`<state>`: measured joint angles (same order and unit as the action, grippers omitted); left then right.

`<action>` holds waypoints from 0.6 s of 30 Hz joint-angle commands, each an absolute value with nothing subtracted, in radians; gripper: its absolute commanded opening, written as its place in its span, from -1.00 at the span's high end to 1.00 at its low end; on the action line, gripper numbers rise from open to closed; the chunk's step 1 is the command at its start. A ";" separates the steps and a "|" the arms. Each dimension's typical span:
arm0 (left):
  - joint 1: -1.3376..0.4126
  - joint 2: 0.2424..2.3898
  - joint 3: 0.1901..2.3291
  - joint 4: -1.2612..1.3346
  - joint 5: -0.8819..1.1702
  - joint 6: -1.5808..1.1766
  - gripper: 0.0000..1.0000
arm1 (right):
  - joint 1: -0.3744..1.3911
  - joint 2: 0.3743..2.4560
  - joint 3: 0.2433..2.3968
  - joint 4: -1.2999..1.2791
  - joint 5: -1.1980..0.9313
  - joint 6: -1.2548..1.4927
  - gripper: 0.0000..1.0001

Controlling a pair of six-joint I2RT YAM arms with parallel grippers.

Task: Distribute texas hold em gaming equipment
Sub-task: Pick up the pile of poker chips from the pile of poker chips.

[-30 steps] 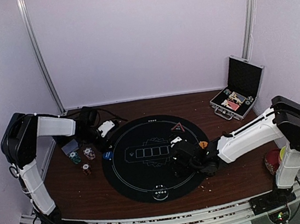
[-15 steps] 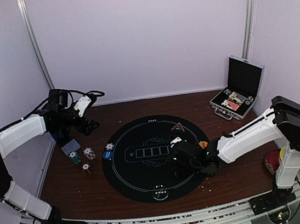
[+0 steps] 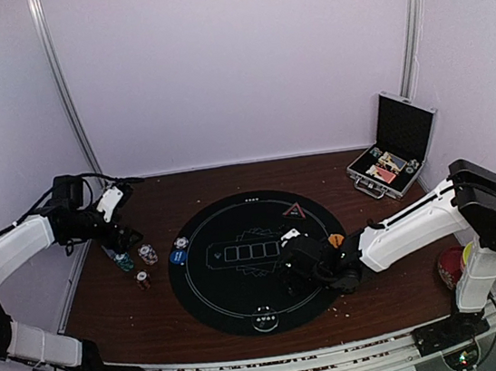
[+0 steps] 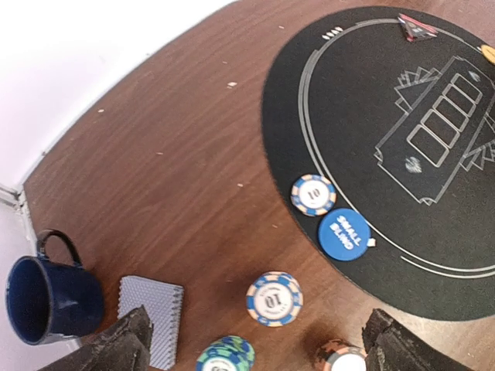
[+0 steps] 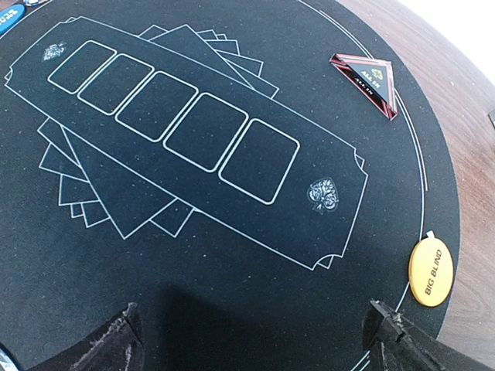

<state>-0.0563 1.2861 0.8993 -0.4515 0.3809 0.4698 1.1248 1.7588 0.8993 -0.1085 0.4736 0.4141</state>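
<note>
The round mat [image 5: 371, 209] is black with thin white lines, five card outlines in a row. At the mat's edge:

- the SMALL BLIND disc [image 4: 343, 233] is blue, lettered white
- the BIG BLIND disc [image 5: 430, 271] is orange, lettered black
- a chip [image 4: 313, 194] is striped blue and white

On the mat, the triangle marker [image 5: 366, 80] is black, edged red. Off the mat, the card deck [image 4: 157, 317] is grey-backed, the mug [image 4: 50, 300] dark blue and the table [image 4: 170, 154] brown woodgrain.

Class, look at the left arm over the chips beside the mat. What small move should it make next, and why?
Probably lower the left end effector straight down onto the 10 stack. It is open and empty. That stack sits on bare wood, roughly centred in its gap, and just one chip shows on the mat in the left wrist view.
</note>
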 commanded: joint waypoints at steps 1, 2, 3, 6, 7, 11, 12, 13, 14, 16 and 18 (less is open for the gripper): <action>-0.055 1.278 0.847 -0.436 0.437 0.526 -0.96 | 1.138 1.749 0.923 -0.119 0.506 0.408 -1.00; -0.055 1.284 0.838 -0.427 0.434 0.528 -0.96 | 1.140 1.748 0.923 -0.120 0.508 0.407 -1.00; -0.055 1.294 0.832 -0.417 0.432 0.532 -0.96 | 1.141 1.748 0.923 -0.120 0.510 0.408 -1.00; -0.055 1.338 0.828 -0.399 0.424 0.534 -0.95 | 1.142 1.750 0.924 -0.122 0.511 0.407 -1.00; -0.053 1.353 0.829 -0.395 0.421 0.534 -0.94 | 1.142 1.750 0.924 -0.121 0.511 0.407 -1.00; -0.054 1.392 0.832 -0.364 0.410 0.523 -0.89 | 1.144 1.753 0.927 -0.123 0.511 0.404 -1.00; -0.054 1.401 0.835 -0.360 0.409 0.522 -0.88 | 1.146 1.754 0.929 -0.123 0.511 0.404 -1.00; -0.053 1.409 0.837 -0.359 0.410 0.521 -0.86 | 1.147 1.755 0.929 -0.124 0.511 0.404 -1.00; -0.053 1.416 0.840 -0.359 0.413 0.520 -0.85 | 1.148 1.757 0.931 -0.125 0.511 0.404 -1.00; -0.053 1.435 0.842 -0.355 0.414 0.518 -0.84 | 1.149 1.757 0.932 -0.126 0.512 0.402 -1.00; -0.053 1.451 0.843 -0.343 0.406 0.511 -0.82 | 1.152 1.756 0.933 -0.126 0.512 0.402 -1.00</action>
<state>-0.0570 1.4212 0.8360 -0.3996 0.4038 0.5144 1.1412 1.7588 0.9123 -0.1162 0.4770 0.4114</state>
